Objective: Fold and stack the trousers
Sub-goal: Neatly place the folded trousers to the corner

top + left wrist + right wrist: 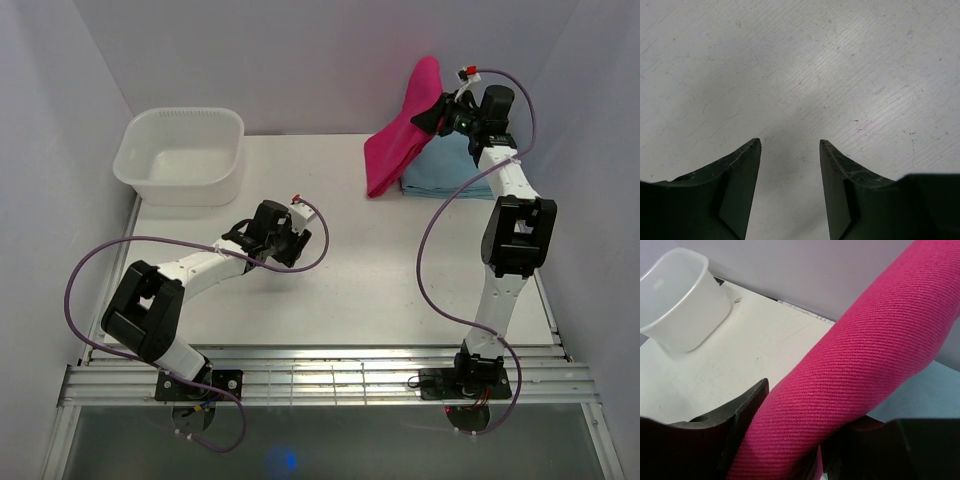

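Tub (180, 155): white plastic, translucent, standing at the far left corner of the table (340, 290); nothing can be seen inside it.
Left gripper (790, 142): held low over bare table left of centre, well apart from the garment. The jaws stand apart with only scuffed tabletop between them, so it is released and grasps nothing.
Trousers (405, 135): bright magenta-pink, bunched into one thick fold at the far right of the table. The upper end is lifted off the surface and rises against the back wall. The lower end trails down to the tabletop, just beside the left edge of the blue cloth.
Right gripper (438, 112): raised at the far right, its fingers clenched on the trousers. In the wrist view the pink twill fills the gap between the two fingers.
Blue cloth (450, 178): light blue, folded flat, lying beneath the right arm's wrist.
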You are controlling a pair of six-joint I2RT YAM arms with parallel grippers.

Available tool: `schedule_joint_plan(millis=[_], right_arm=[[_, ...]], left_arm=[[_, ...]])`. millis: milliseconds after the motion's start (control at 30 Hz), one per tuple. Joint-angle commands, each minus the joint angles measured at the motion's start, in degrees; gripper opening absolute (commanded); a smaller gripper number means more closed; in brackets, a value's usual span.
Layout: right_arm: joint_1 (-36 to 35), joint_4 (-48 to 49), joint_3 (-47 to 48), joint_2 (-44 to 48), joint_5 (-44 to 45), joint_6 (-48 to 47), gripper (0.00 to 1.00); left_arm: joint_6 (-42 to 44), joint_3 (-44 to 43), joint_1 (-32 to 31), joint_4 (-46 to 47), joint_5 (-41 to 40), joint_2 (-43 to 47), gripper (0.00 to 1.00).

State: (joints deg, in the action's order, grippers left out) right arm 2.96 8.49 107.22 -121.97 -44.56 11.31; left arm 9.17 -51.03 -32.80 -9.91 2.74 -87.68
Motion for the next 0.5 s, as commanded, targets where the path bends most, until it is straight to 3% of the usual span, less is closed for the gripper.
schedule_joint_plan(millis=[0, 233, 467], right_arm=[[1.17, 4.78, 6.42, 1.74, -2.99, -2.43, 0.08], [4.41, 7.32, 10.47, 1.12, -6.33, 2.39, 0.08], [9.43, 11.71, -1.28, 1.65, -7.04, 4.33, 0.08]], left_arm=[[-0.64, 0.84, -0.07, 0.24, 1.04, 2.87, 0.61], [-1.08, 0.66, -0.07, 0.42, 1.39, 2.16, 0.61], [-1.0, 0.23, -0.07, 0.16, 0.95, 1.64, 0.61]])
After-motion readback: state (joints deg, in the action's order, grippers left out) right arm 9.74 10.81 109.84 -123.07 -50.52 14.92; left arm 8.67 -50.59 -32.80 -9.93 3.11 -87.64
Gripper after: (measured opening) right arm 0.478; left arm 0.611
